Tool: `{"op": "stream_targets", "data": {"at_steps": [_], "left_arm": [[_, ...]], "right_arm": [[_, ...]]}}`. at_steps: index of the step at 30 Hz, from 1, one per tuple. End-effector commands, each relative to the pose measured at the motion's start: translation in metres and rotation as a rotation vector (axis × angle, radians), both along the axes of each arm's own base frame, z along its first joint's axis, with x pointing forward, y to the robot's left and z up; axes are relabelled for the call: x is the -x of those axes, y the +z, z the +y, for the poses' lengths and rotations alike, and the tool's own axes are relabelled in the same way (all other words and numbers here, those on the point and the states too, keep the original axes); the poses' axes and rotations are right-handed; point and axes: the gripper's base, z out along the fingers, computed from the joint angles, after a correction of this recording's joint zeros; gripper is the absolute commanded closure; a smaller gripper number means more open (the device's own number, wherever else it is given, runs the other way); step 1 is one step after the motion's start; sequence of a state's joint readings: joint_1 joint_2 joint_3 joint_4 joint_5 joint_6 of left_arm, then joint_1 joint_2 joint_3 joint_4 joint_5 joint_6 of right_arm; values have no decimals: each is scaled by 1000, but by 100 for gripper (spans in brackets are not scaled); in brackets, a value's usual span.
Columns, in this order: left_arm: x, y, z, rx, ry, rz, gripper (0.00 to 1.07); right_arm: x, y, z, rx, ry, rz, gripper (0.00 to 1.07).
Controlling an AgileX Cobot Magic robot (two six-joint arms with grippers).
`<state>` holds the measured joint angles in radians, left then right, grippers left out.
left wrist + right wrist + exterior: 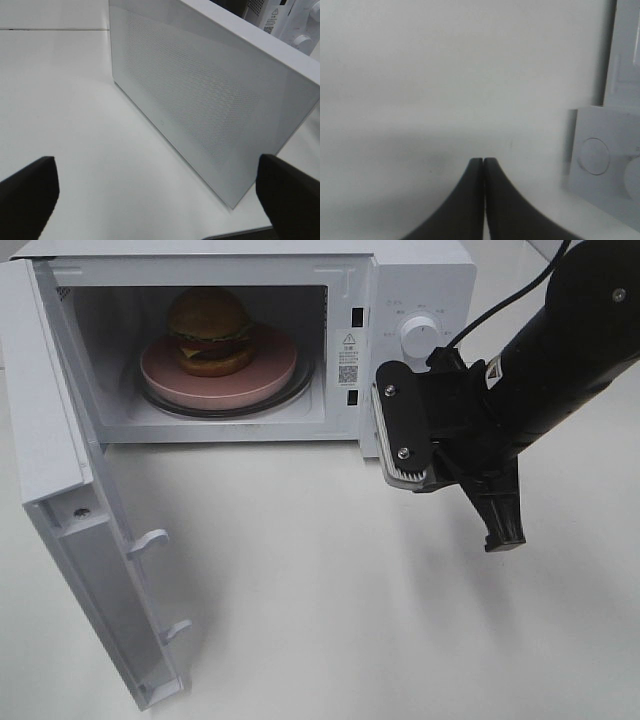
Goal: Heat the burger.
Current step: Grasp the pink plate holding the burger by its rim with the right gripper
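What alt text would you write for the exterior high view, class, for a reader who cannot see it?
A burger sits on a pink plate inside a white microwave whose door hangs wide open. In front of the control panel, the right gripper, black, is shut and empty.

Plain white tabletop (330, 590) under soft, even light.

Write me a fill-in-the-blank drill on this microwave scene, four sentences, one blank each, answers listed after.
1. The burger sits on a round plate whose colour is ____.
2. The plate rests inside the ____.
3. The microwave door stands ____.
4. The right gripper has its jaws ____, holding nothing, while the left gripper is spread wide.

Missing words: pink; microwave; open; shut
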<state>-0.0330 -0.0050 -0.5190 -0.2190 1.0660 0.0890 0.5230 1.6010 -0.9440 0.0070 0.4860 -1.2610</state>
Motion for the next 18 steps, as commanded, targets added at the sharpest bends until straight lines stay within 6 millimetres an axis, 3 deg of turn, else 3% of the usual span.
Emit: {"op": "stream_targets", "data": {"at_steps": [1,2,4,5,6,7,8,10,11,13,18], "left_arm": [[0,0,0,6,0,-10,7],[0,0,0,6,0,-10,7],[0,0,0,6,0,-10,7],[0,0,0,6,0,-10,7],[0,0,0,6,0,-10,7],[0,0,0,6,0,-10,7],[0,0,0,6,0,-10,7],[0,0,0,6,0,-10,7],[0,0,0,6,0,-10,7],[0,0,0,6,0,-10,7],[0,0,-1,7,-1,-10,7]], "right_arm": [[-7,8,-1,5,33,-81,98],[-9,10,1,-18,19,-108,90],[-10,10,1,-25,15,-116,86],[-10,11,2,-23,22,-128,74],[-10,11,2,-23,22,-128,74],[-10,11,5,-2,44,-133,62],[-10,11,5,-2,44,-133,62],[-8,12,10,7,52,-158,42],[-8,12,10,7,52,-158,42],[-8,15,18,-26,39,-202,25],[-13,20,31,-49,26,-227,17]]}}
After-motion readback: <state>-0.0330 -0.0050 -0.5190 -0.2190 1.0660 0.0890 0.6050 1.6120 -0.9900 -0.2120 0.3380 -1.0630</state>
